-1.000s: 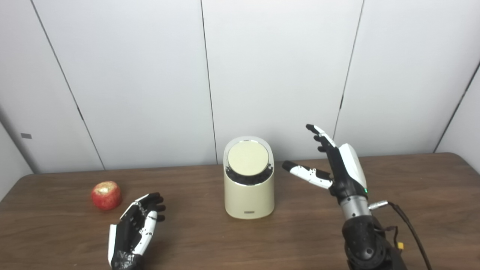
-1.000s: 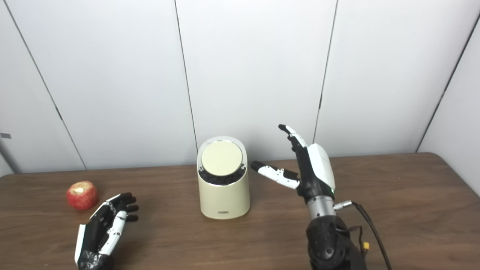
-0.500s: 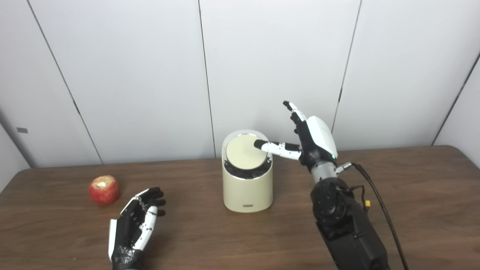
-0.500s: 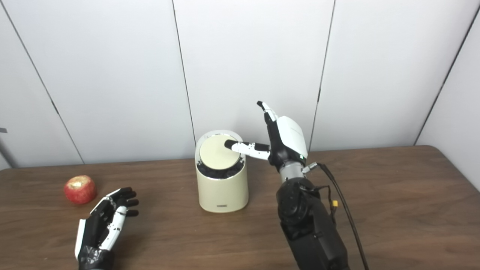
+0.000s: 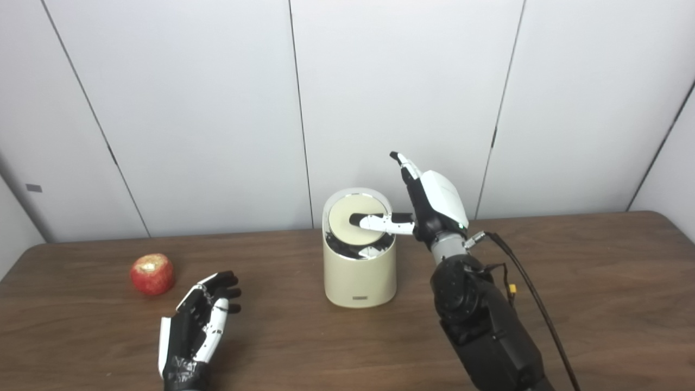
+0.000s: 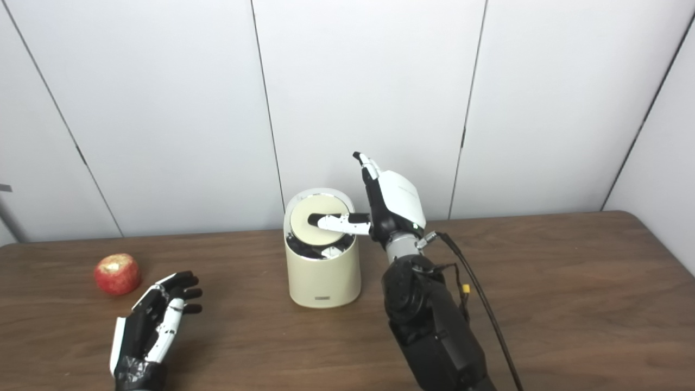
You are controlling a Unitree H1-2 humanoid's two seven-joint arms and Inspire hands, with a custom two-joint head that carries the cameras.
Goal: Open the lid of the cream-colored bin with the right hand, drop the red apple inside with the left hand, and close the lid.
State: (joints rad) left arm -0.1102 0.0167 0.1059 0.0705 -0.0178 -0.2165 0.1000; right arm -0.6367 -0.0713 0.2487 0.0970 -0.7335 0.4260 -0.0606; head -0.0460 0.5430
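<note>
Bin [image 5: 359, 274]: cream cylinder; round lid [image 5: 350, 222] tilted. Right hand [image 5: 429, 203] spread, thumb on lid. Apple [image 5: 152, 273], red, at bin's 9 o'clock; left hand [image 5: 200, 321] loosely spread, empty.

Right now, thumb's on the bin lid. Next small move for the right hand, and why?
Probably press the thumb down a little further. The right hand has its thumb laid across the lid of the cream bin, and the lid is not yet clearly swung open. The apple lies untouched beside the open left hand.
</note>
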